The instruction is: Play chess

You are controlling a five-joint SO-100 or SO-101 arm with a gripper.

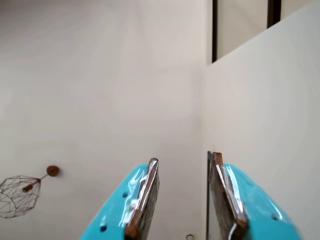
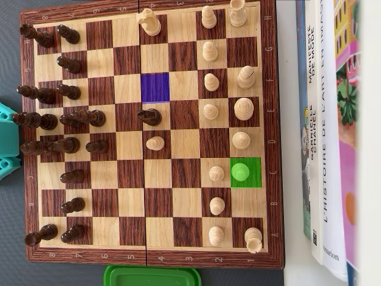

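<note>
- Wrist view, background: the camera faces a pale wall (image 1: pixel 100 90) and a room corner, with a dark-framed window (image 1: pixel 240 25) at upper right and a wire-cage lamp (image 1: pixel 19 195) at lower left. No table or board is in frame, which suggests the arm is tilted up in a parked pose.
- Wrist view, end effector: the turquoise gripper (image 1: pixel 184 162) enters from the bottom edge. Its two fingers stand apart with a clear gap, and nothing sits between them.
- Overhead view, surface: a wooden chessboard (image 2: pixel 271 149) lies on a dark mat. Books (image 2: pixel 324 131) lie just beside its right edge, a green lid (image 2: pixel 152 276) at its near edge.
- Overhead view, pieces: dark pieces crowd the left, light pieces the right.
- Overhead view, markers: a green square (image 2: pixel 254 181) highlights a light piece (image 2: pixel 240 171) at lower right; a purple square (image 2: pixel 155 87), empty, lies centre-left. Judgement: these mark piece and destination.
- Overhead view, arm: only a turquoise base part (image 2: pixel 7 140) shows at the left edge, well apart from the marked piece.
</note>
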